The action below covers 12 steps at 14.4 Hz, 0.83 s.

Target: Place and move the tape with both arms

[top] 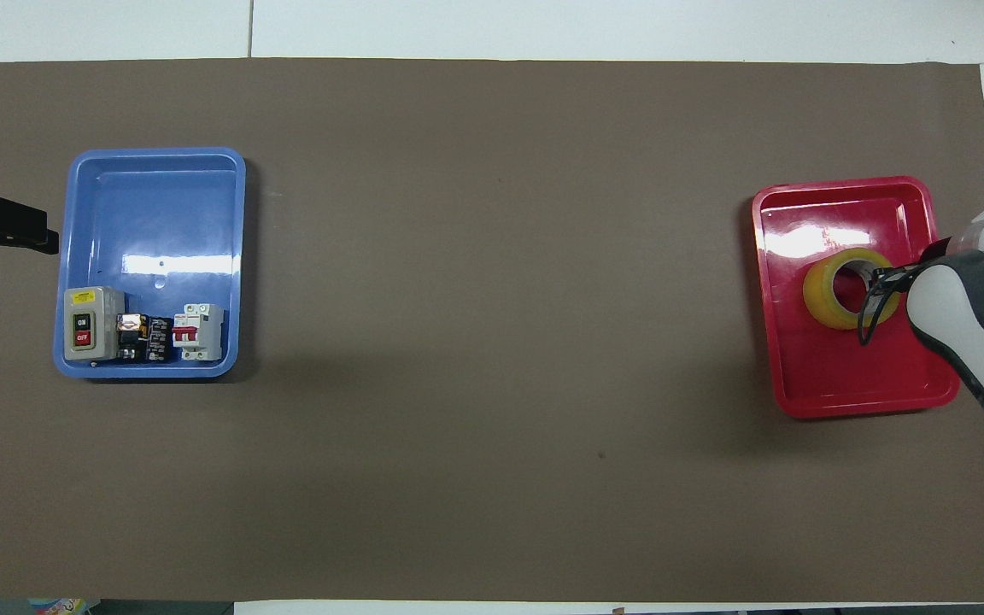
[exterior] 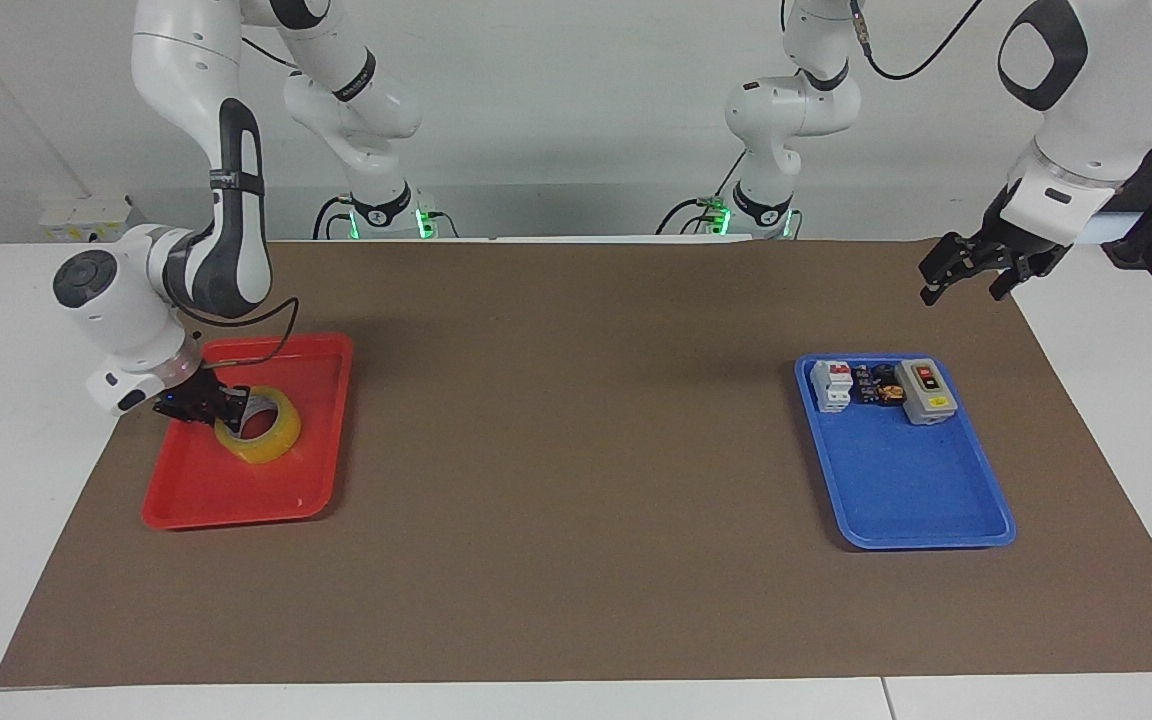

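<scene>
In your facing view the right pincer [exterior: 224, 410] sits at the yellow tape roll [exterior: 258, 425] in the red tray [exterior: 236, 500] at lower left, grip unreadable, the left pincer [exterior: 971, 268] spread at upper right; overhead, the roll [top: 838, 290] lies at the right edge.

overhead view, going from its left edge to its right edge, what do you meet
left gripper → blue tray with the switch boxes in it → bare brown mat → red tray → tape in it
</scene>
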{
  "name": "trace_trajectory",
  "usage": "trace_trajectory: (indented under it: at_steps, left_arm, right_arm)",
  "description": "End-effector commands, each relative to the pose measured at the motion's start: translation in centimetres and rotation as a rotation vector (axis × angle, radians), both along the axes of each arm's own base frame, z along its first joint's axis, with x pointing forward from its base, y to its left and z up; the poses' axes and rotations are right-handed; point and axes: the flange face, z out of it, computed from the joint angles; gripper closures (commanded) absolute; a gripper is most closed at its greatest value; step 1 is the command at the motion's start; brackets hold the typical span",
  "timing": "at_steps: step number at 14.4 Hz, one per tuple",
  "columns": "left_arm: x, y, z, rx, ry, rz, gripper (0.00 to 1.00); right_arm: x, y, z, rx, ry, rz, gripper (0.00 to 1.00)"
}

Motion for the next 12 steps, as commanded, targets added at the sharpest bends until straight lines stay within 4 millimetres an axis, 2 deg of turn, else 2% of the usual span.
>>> trace_trajectory:
  at_steps: [1,3,4,6,8,10,12]
  left_arm:
    - [-0.7,0.2,0.1,-0.011,-0.016,-0.002,0.0]
    - [-0.7,0.2,0.1,-0.011,-0.014,-0.002,0.0]
    - [-0.7,0.2,0.1,-0.011,-0.016,-0.002,0.0]
    - [-0.7,0.2,0.1,-0.011,-0.014,-0.002,0.0]
    - [-0.7,0.2,0.1,-0.011,-0.016,-0.002,0.0]
    - [-0.7,0.2,0.1,-0.011,-0.016,-0.002,0.0]
    - [-0.7,0.2,0.1,-0.011,-0.016,-0.002,0.0]
  right_arm:
    - [0.1,0.6,2.6,-0.007,-0.017,0.029,0.0]
    - [0.9,1.3,7.2,0.003,0.01,0.034,0.0]
    - [1.6,1.8,10.6,0.004,0.016,0.031,0.0]
    - [2.7,2.9,16.0,0.009,0.034,0.045,0.0]
    - [2.9,4.9,19.8,0.014,0.077,0.044,0.0]
    - [2.3,5.0,24.0,0.011,0.067,0.029,0.0]
    - [1.4,5.7,26.2,-0.009,0.04,0.043,0.0]
